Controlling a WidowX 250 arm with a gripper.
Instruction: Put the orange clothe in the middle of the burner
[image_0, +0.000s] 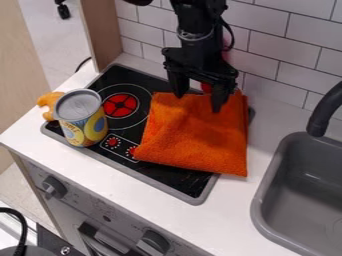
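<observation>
My gripper hangs over the back edge of the orange cloth, its two fingers spread apart, one near the cloth's back left corner and the other further right. Whether the fingertips touch the cloth, I cannot tell. The cloth lies spread in a rough square over the right part of the black stove top, with its right side overhanging the stove's edge. Left of it, a round burner with a red centre is uncovered.
A can with a grey lid stands on the stove's left side, beside an orange-brown object. At the right is a grey sink with a black faucet. A tiled wall rises close behind the stove.
</observation>
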